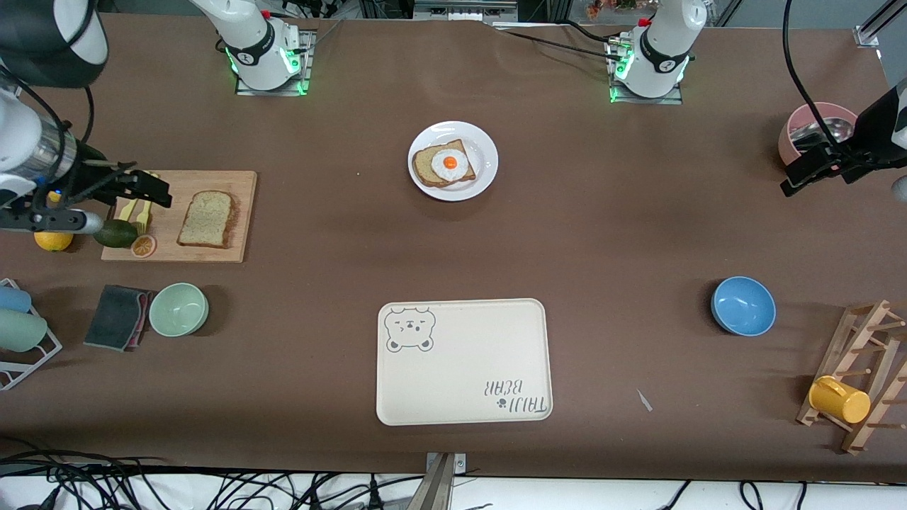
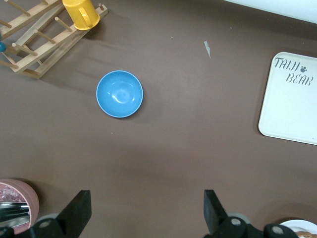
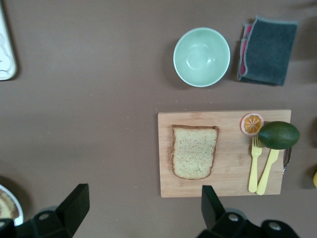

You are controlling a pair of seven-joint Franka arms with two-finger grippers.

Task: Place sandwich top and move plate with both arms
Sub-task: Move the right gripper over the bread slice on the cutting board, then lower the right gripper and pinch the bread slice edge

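The sandwich top, a plain brown slice, lies on a wooden cutting board toward the right arm's end of the table; it also shows in the right wrist view. The white plate holds an egg-topped slice between the two bases. My right gripper is open and empty, up in the air over the board's outer end. My left gripper is open and empty, up over the table beside a pink bowl.
The cream bear-printed tray lies nearer the front camera than the plate. A blue bowl, pink bowl and wooden rack with a yellow mug stand at the left arm's end. A green bowl, grey cloth and avocado are near the board.
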